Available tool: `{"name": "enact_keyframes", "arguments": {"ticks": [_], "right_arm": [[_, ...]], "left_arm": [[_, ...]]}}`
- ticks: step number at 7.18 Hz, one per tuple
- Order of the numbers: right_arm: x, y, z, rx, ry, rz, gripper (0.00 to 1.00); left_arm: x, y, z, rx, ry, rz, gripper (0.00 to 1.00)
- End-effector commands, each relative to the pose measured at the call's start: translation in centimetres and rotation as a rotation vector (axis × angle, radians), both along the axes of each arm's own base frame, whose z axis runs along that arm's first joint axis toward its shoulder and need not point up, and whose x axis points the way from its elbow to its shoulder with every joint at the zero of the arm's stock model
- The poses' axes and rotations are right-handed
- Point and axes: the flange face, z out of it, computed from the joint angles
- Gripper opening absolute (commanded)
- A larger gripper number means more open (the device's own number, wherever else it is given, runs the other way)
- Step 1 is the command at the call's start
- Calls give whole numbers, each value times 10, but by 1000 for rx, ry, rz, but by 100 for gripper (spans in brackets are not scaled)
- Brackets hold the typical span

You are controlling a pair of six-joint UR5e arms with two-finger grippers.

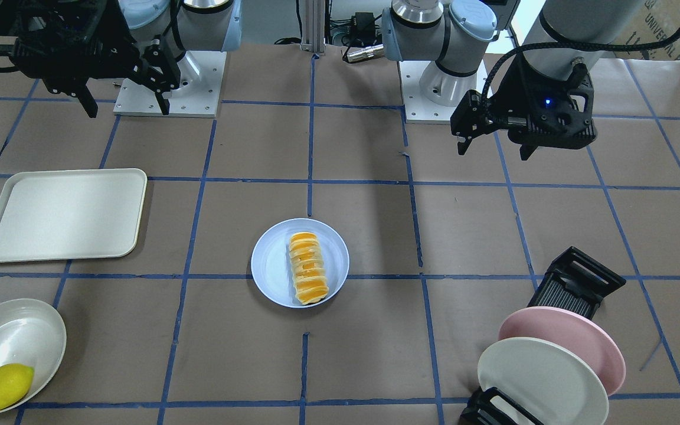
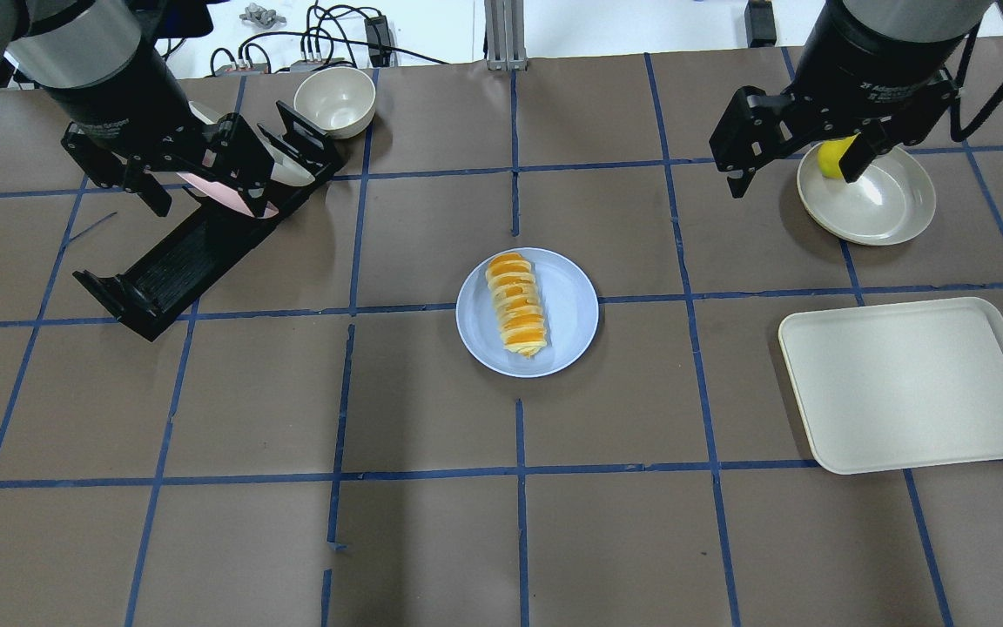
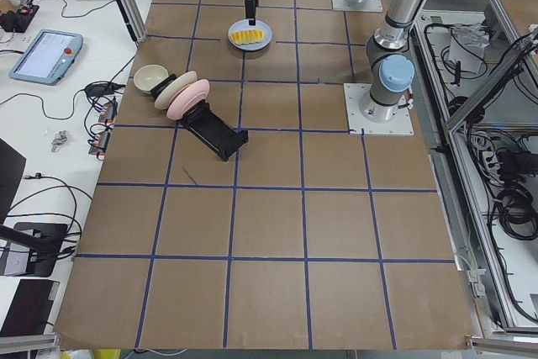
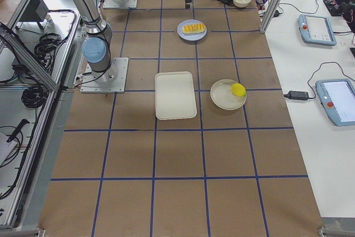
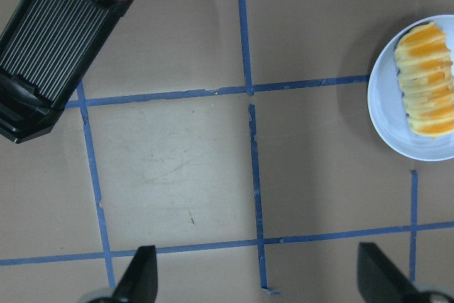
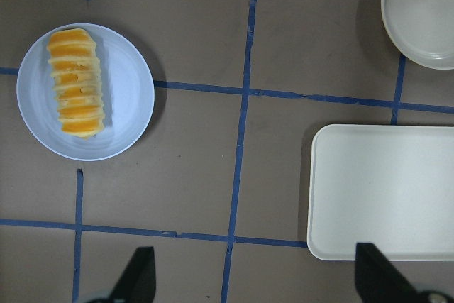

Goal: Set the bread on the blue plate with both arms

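- bread [image 2: 516,302] lies flat on the blue plate [image 2: 571,306] at mid-desk. It sits on the plate's half toward the robot's left, whole loaf inside the rim.
- left gripper [image 1: 492,152]: jaws wide apart, nothing between them. It is raised off the desk, well apart from the plate.
- right gripper [image 1: 127,111]: likewise spread wide and empty, raised.
- wrist views crop both grippers to fingertips at the bottom edge, with only desk surface between them.
- overhead: the right gripper hides most of the lemon [image 1: 2,386] in the cream dish [image 1: 15,330], near the operator-side right corner. The front view shows it whole.
- overhead: the left gripper covers part of the pink plate [image 1: 570,330] and cream plate [image 1: 538,378], which stand in the black rack [image 1: 576,282] near the operator-side left corner. The front view crops the rack's near end.
- cream tray [image 2: 915,383] lies by the right edge.
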Motion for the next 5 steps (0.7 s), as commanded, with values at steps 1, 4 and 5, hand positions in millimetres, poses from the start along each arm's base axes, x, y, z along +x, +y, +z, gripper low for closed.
{"name": "enact_keyframes", "arguments": {"ticks": [1,4,5], "right_arm": [[1,-20,0,6,3,-2,100],[0,-23,-5,20,5,-2,100],[0,-23,-5,20,5,-2,100]], "left_arm": [[0,0,-1,2,0,1,100],[0,0,0,0,0,1,100],[0,0,0,0,2,-1,100]]}}
